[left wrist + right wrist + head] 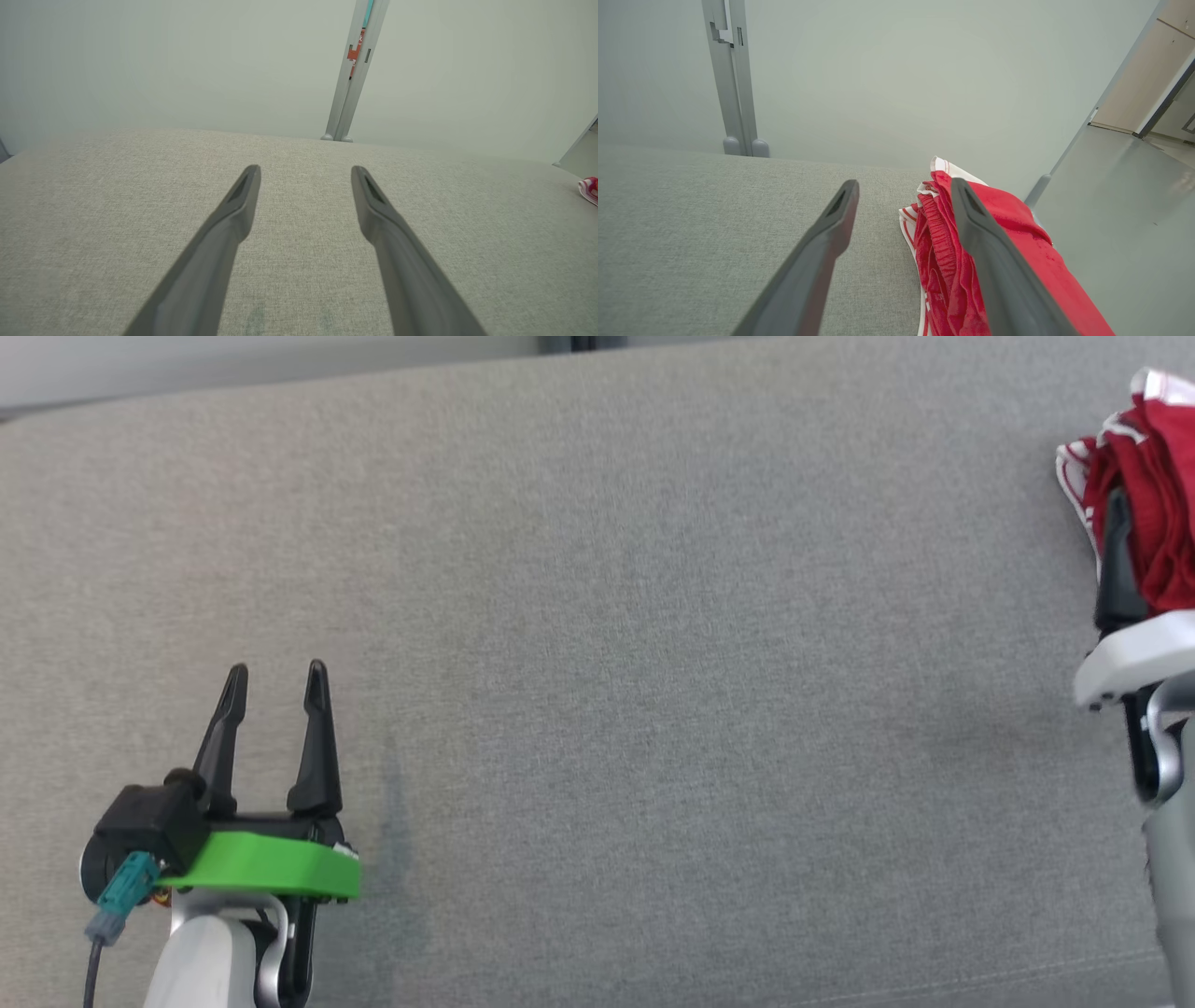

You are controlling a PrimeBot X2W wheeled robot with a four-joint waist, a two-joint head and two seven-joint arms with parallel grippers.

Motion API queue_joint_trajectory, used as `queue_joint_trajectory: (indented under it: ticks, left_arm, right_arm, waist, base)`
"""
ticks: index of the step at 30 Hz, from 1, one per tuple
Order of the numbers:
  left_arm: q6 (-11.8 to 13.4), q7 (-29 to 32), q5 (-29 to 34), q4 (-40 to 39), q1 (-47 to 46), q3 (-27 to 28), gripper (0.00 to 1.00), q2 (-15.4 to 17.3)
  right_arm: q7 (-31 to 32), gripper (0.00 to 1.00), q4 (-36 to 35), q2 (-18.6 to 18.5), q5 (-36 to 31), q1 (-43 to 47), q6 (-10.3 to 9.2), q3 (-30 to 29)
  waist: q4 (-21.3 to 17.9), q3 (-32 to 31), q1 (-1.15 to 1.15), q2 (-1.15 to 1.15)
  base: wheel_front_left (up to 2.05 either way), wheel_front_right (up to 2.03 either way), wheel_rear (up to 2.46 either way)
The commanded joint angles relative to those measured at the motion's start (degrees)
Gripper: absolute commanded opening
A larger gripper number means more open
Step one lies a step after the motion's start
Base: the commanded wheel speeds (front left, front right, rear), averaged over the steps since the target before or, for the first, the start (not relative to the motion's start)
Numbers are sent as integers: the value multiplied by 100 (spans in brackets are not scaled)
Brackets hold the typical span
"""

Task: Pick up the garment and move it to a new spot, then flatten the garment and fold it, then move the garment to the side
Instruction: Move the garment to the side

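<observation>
Apparently we're near the end — the red garment (1153,485) sits as a folded bundle at the far right edge of the frame on the grey table (597,663), our right gripper (903,186) and left gripper (277,672) both splayed wide, clasping nothing.
</observation>
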Motion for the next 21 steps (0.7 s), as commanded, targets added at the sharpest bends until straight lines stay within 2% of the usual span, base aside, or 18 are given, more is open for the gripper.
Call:
queue_joint_trajectory:
  ticks: [1,11,21]
  left_arm:
    - [-8,-14,27,27,141,66,100,-22]
    - [-11,-14,123,184,464,205,100,-164]
    - [-12,-14,182,366,772,326,100,-246]
  right_arm:
    - [31,100,-189,84,145,268,-12,66]
    - [756,100,-1553,393,677,1515,-12,547]
    - [1081,100,-2016,690,850,2232,-12,749]
  waist:
    - [215,-570,0,0]
    - [393,-1061,0,0]
    - [434,-1443,0,0]
  base:
    - [0,0,0]
    - [0,0,0]
    - [0,0,0]
